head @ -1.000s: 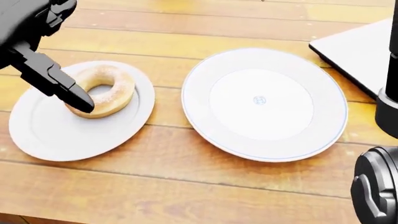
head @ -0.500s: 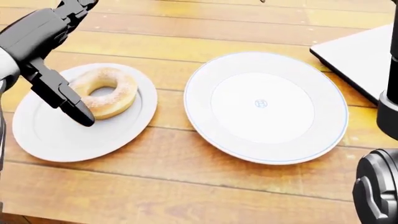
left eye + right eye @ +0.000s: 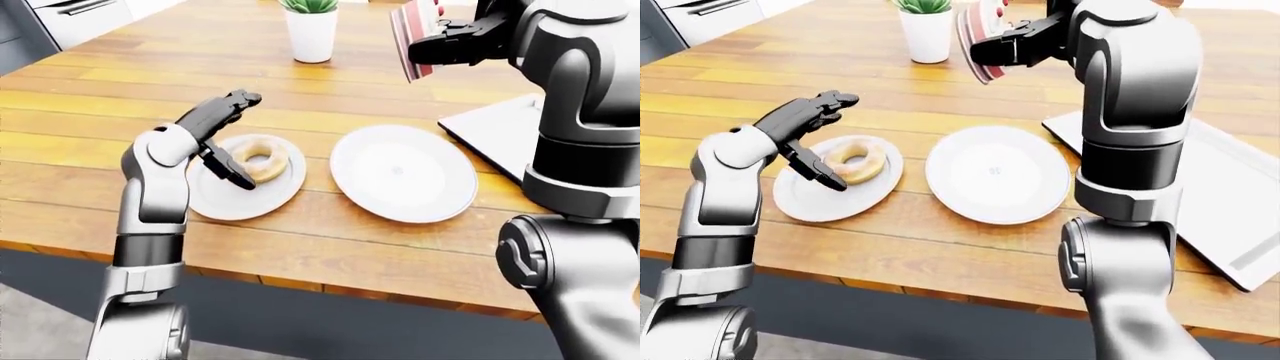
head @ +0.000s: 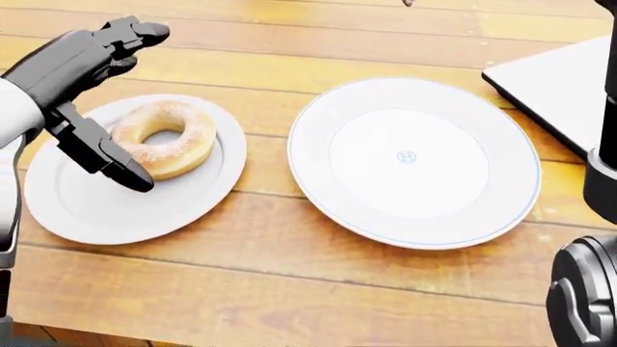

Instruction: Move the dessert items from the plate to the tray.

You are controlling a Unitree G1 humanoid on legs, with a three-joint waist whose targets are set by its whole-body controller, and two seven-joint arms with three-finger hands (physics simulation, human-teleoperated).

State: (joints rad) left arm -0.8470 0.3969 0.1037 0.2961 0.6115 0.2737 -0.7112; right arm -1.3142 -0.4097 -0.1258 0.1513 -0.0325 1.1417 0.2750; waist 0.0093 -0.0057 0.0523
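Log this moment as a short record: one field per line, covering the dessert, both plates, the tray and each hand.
donut: lies on the small plate, whole, sugar-coated
small plate: left in the head view, on the wooden table
large plate: empty, right of the small plate
tray: white, at the right edge of the table, nothing visible on it
left hand: open, raised over the small plate, one finger hanging beside the donut, not gripping it
right hand: lifted high, gripping a tilted red-and-white item; what it is cannot be told
potted plant: top of the left-eye view

Left hand open over donut.
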